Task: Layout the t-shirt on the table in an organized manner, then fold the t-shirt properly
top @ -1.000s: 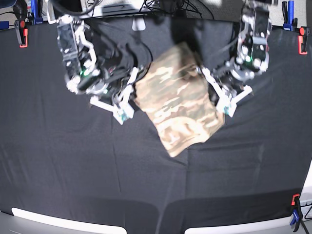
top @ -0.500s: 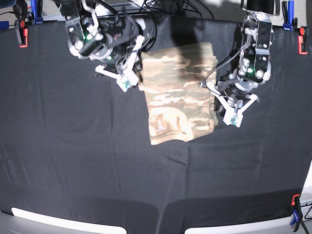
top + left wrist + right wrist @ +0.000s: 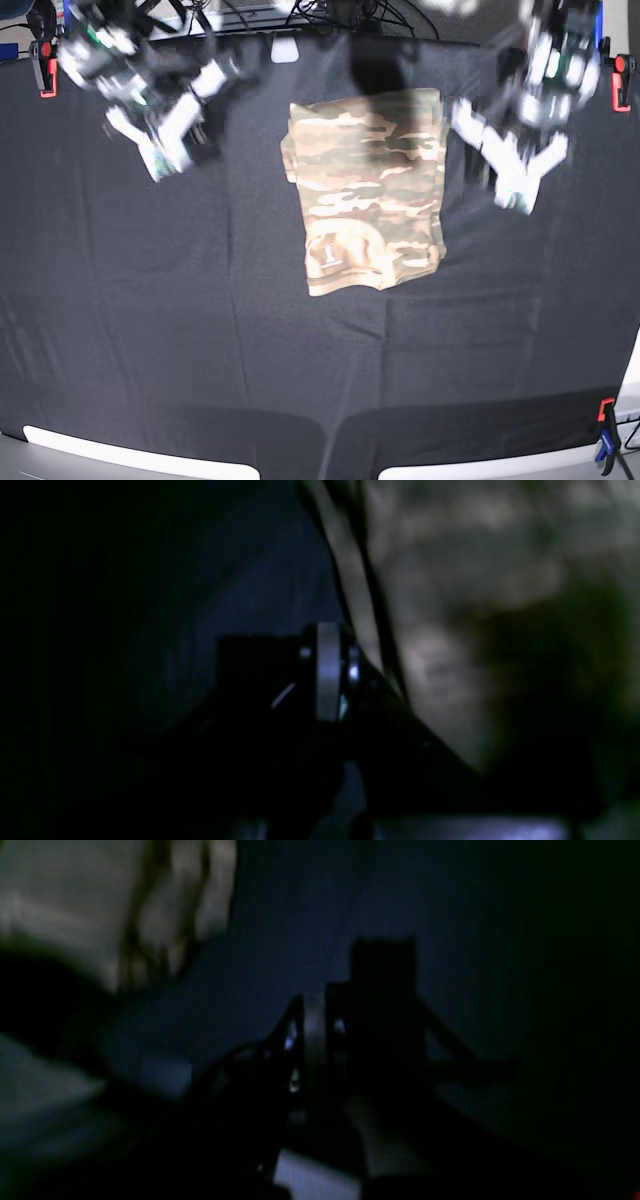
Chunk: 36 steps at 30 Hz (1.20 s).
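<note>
The black surface (image 3: 150, 330) stretches wide, with red-and-black clamps (image 3: 46, 62) at its far corners. On it, toward the far middle, the camouflage t-shirt (image 3: 365, 190) lies folded into a neat upright rectangle. The left hand (image 3: 515, 190) hangs blurred just off the shirt's edge, fingers pressed together, pinching nothing. The right hand (image 3: 160, 160) hangs well apart on the other side, likewise pressed together and empty.
</note>
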### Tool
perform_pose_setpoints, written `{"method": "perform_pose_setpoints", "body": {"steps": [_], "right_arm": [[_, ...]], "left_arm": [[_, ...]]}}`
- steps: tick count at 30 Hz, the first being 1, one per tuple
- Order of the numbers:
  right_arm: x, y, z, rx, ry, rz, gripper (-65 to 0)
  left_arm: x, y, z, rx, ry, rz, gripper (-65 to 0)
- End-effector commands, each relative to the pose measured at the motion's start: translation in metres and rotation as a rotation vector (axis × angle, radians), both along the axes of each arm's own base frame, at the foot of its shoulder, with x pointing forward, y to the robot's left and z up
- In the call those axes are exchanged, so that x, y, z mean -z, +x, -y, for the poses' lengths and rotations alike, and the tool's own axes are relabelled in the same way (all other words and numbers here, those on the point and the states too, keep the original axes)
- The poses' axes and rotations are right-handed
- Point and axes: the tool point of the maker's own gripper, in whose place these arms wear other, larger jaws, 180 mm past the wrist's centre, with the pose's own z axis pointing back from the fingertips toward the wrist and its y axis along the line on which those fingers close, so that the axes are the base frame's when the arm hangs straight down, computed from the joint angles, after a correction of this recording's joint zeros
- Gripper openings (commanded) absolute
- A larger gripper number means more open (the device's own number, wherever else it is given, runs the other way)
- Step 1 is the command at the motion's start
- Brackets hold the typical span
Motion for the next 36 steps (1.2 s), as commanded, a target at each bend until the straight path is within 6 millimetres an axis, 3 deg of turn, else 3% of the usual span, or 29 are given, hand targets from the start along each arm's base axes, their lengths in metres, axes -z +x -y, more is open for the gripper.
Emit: {"method": "perform_pose_setpoints", "body": {"steps": [1,9,15,19,24,27,33,36], "right_arm": [[-0.011,-0.003,0.002,-0.013,0.005,0.023,-65.0],[0.005,-0.100,0.030,0.017,-0.024,-0.251,-65.0],[0.016,-0.171,0.031,0.014,-0.030,-0.455,-65.0],[0.039,-0.206,0.036,0.024,-0.042,-0.585,-65.0],[0.092,-0.243,0.030,0.025,-0.007,-0.736,-65.0],[0.128,-0.254,0.026,0.022,-0.005,-0.822,-65.0],[0.192,-0.238,0.013,0.087,0.092,-0.854,-65.0],[0.221,-0.230,0.013,0.092,0.088,-0.835,-65.0]], "left_arm": [[-0.008,-0.008,0.000,0.014,0.005,0.016,-65.0],[0.040,-0.130,-0.005,0.040,0.036,-0.337,-65.0],[0.067,-0.204,-0.004,0.097,0.024,-0.542,-65.0],[0.100,-0.243,-0.004,0.088,-0.067,-0.650,-65.0],[0.153,-0.275,-0.014,0.047,-0.153,-0.725,-65.0],[0.181,-0.280,-0.013,0.029,-0.239,-0.727,-65.0],[0.227,-0.271,-0.016,-0.162,-0.357,-0.646,-65.0],[0.246,-0.269,-0.007,-0.203,-0.352,-0.627,-65.0]]}}
